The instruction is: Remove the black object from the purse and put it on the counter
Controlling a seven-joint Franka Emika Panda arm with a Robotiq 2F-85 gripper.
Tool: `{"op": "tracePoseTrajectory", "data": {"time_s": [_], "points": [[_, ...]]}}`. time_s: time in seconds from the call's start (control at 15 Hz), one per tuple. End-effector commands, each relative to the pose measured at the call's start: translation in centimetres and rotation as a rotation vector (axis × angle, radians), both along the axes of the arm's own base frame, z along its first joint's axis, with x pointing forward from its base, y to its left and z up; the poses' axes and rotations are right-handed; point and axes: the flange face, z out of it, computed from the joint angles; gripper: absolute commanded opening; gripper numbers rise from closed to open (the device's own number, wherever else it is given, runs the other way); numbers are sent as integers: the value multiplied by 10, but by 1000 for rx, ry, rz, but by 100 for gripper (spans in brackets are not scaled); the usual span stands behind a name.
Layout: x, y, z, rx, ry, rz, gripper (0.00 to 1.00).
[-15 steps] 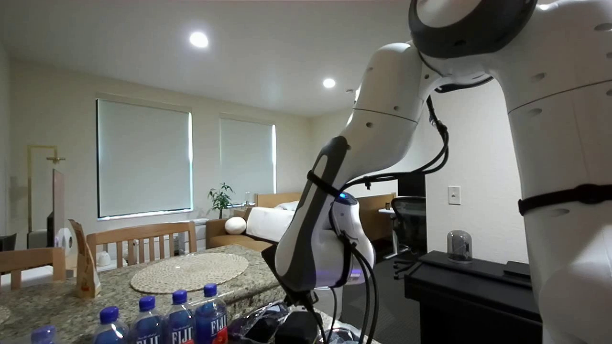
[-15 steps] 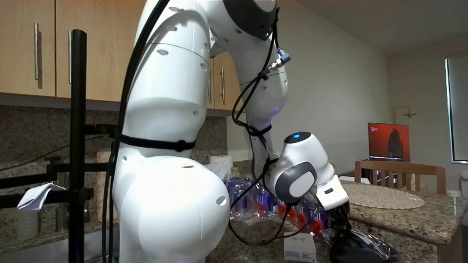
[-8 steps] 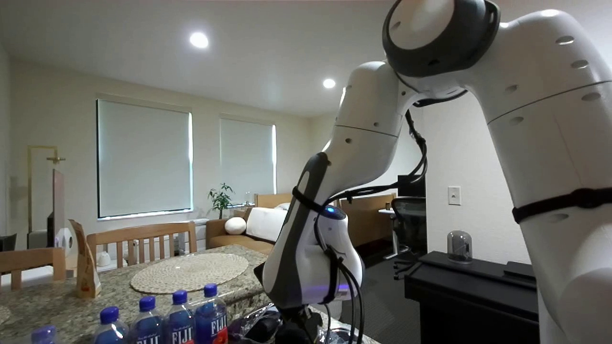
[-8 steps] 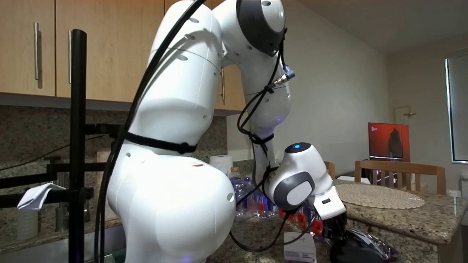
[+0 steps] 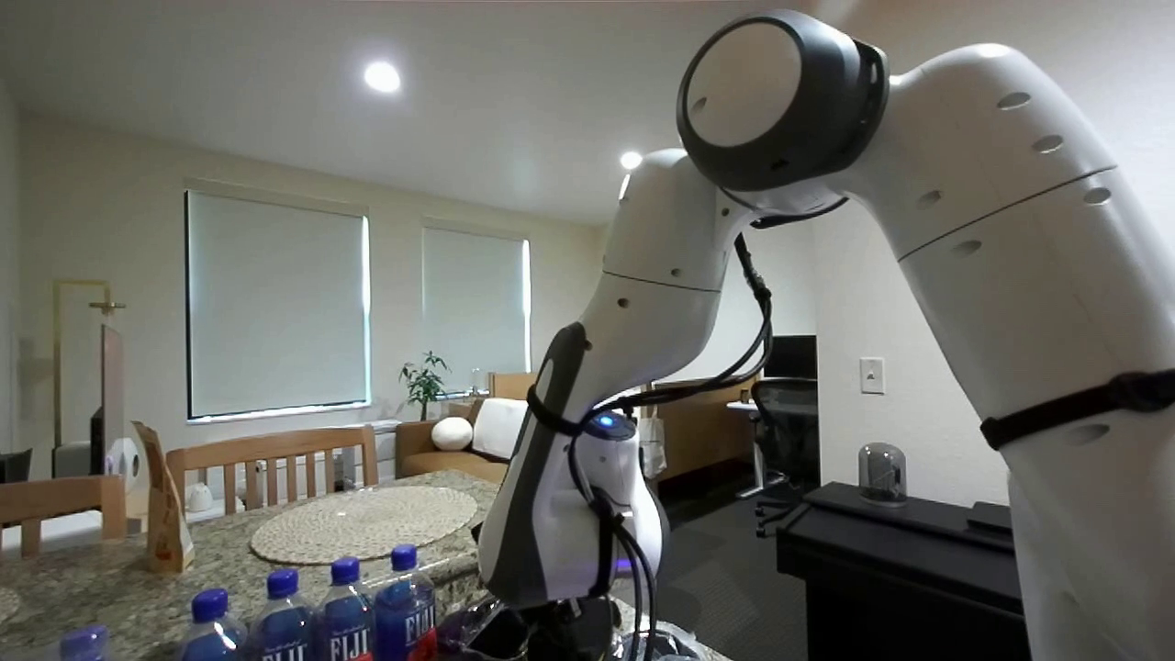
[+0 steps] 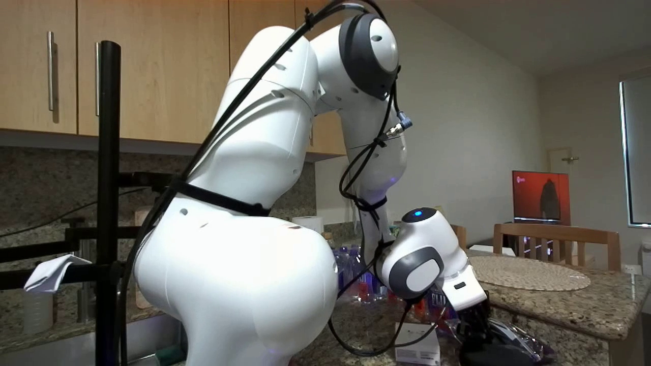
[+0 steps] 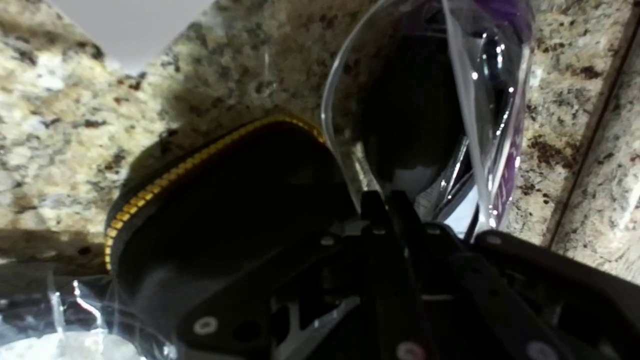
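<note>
In the wrist view a clear plastic purse (image 7: 487,105) with purple trim lies on the speckled counter (image 7: 65,160). Through its film show a dark shape (image 7: 415,95) and some white paper. Beside it, outside the film, rests a black case (image 7: 235,190) edged by a yellow zip. Which of the two dark things is the black object, I cannot tell. My gripper (image 7: 385,195) points down between case and purse, jaws together, a clear strip of the purse's rim meeting its fingertips. An exterior view has the gripper (image 6: 480,333) right above the black case (image 6: 493,356).
Several blue-capped water bottles (image 5: 347,615) stand close by. A white box (image 6: 417,343) sits on the worktop. Behind rises a higher granite ledge (image 6: 559,317) carrying a round woven mat (image 6: 529,274). More clear plastic (image 7: 65,305) lies beyond the case.
The arm has lowered and swung forward, bringing the gripper down toward the case and purse. Its jaws look together throughout. The case and purse show no clear shift.
</note>
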Motion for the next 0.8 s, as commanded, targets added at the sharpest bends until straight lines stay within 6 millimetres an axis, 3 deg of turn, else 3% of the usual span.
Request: {"op": "tracePoseTrajectory", "data": {"time_s": [0.0, 0.27, 0.53, 0.73], "points": [[9, 1, -4, -36, -4, -1, 9], [19, 8, 2, -55, -27, 20, 9], [39, 25, 32, -74, -106, 56, 8], [37, 39, 27, -49, -96, 89, 8]]}}
